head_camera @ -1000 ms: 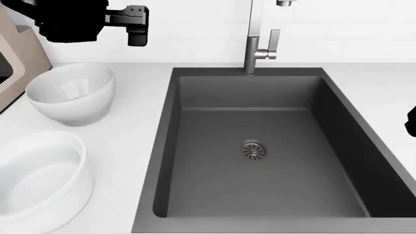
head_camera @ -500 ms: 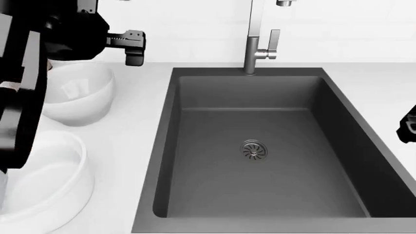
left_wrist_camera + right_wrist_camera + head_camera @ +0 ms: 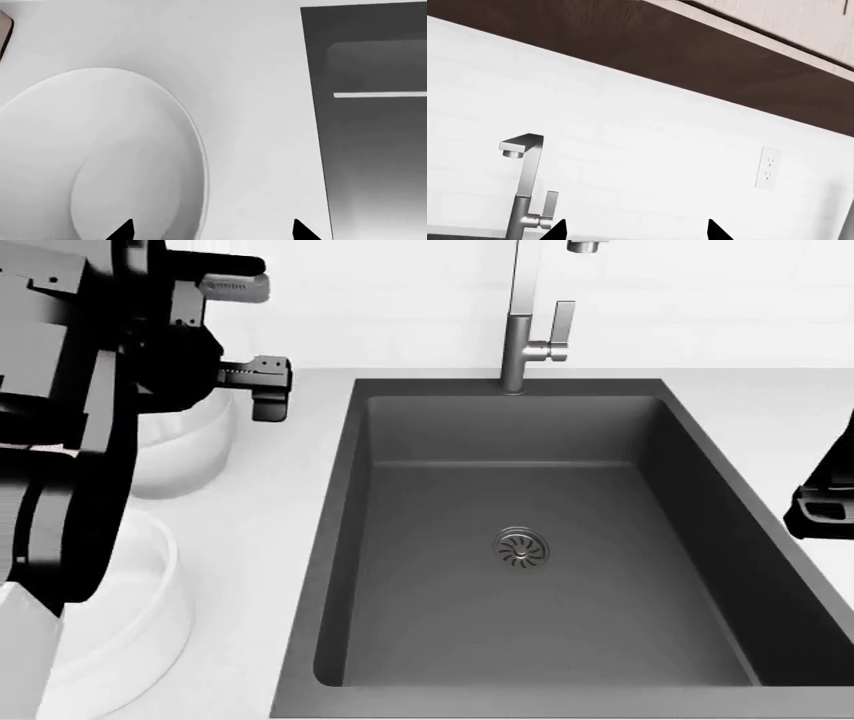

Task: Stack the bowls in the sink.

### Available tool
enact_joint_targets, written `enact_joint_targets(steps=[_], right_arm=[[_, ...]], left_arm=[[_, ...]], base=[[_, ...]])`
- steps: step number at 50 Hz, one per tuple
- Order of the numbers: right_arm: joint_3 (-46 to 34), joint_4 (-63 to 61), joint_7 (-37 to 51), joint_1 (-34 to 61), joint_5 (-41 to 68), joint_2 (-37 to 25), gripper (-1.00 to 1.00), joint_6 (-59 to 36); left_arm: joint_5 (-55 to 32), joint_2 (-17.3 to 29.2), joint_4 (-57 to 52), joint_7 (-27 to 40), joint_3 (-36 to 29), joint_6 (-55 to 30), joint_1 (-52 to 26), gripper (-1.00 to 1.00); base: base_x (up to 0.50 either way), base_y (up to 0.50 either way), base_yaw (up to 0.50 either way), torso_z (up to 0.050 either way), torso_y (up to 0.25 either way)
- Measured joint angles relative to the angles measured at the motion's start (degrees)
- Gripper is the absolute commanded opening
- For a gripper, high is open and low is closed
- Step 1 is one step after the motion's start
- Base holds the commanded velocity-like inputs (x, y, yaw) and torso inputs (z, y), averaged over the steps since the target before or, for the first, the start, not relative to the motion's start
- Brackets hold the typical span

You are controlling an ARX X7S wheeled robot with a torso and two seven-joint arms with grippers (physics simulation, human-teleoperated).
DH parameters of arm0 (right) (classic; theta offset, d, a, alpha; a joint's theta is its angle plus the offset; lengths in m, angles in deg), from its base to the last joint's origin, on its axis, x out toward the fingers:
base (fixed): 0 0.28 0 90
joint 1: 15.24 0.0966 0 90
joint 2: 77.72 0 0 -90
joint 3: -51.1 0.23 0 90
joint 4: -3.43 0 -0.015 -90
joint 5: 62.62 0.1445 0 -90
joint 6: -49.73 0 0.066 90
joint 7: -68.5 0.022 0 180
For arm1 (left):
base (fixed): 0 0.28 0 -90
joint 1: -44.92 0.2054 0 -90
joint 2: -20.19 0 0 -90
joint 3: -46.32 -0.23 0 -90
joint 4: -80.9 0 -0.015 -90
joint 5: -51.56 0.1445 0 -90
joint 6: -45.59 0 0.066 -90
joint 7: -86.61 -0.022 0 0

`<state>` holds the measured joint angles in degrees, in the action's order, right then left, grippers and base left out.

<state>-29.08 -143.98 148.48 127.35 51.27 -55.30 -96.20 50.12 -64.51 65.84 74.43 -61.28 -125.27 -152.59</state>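
The dark grey sink (image 3: 441,640) fills the middle of the head view, with a round drain (image 3: 522,547) and nothing in it. The rounder white bowl (image 3: 187,465) stands on the counter to the sink's left, mostly hidden by my left arm. The wider white bowl (image 3: 134,620) sits nearer, at the bottom left. My left gripper (image 3: 267,390) is open above the rounder bowl's sink-side rim. In the left wrist view the left gripper (image 3: 212,234) straddles that bowl's (image 3: 100,160) rim. My right gripper (image 3: 817,508) is open and empty at the sink's right edge; the right gripper (image 3: 636,232) faces the wall.
A brushed steel faucet (image 3: 527,335) stands behind the sink and also shows in the right wrist view (image 3: 527,190). The white counter (image 3: 287,540) runs between the bowls and the sink. A wall outlet (image 3: 767,167) and a dark cabinet underside (image 3: 647,60) lie above.
My left arm has come down and nearer, and now covers most of the rounder bowl; its gripper has dropped towards the bowl's rim. My right gripper has moved left, further into view at the right edge.
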Motion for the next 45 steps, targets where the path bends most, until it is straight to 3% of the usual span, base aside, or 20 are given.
enact_joint_targets(steps=[44, 45], right_arm=[[-0.02, 0.55, -0.40, -1.56, -1.75, 2.12, 1.00, -1.81], [-0.06, 0.56, -0.41, -1.54, -1.78, 2.17, 1.00, -1.83]], left_arm=[[1.37, 1.14, 0.05, -0.14, 0.21, 4.09, 5.72, 1.00], [1.38, 1.16, 0.05, -0.18, 0.18, 4.09, 5.74, -1.00]], base=[[0.00, 0.00, 0.00, 0.000, 0.000], [0.00, 0.00, 0.00, 0.000, 0.000]])
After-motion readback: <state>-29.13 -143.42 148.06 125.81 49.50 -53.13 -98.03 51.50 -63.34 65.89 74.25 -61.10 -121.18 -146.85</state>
